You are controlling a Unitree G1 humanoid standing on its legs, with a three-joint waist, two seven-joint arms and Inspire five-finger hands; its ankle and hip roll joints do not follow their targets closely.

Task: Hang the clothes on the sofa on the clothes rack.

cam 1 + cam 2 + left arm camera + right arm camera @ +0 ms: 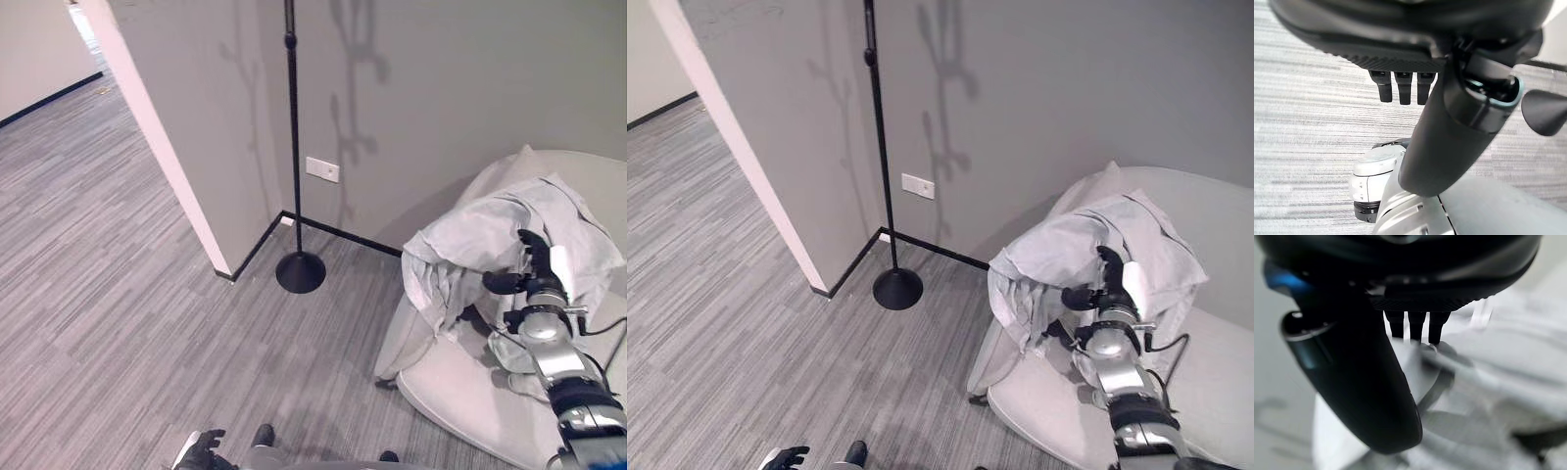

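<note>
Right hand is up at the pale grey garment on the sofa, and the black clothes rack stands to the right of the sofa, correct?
Not quite. The black clothes rack stands to the left of the light grey sofa, by the wall corner, as the left eye view shows. The right hand is indeed at the pale grey garment.

Evenly and softly lit, bright without glare. Faint doubled shadows of the clothes rack [292, 147] thrown on the grey wall [441, 88], to the left and right of its pole. Sharp across floor [108, 284] and sofa [1058, 411] in both eye views. Blurred at close range in the right wrist view: pale clothes [1498, 362] smeared, dark thumb soft-edged. Crisper in the left wrist view, fingers [1403, 90] in shade.
</note>
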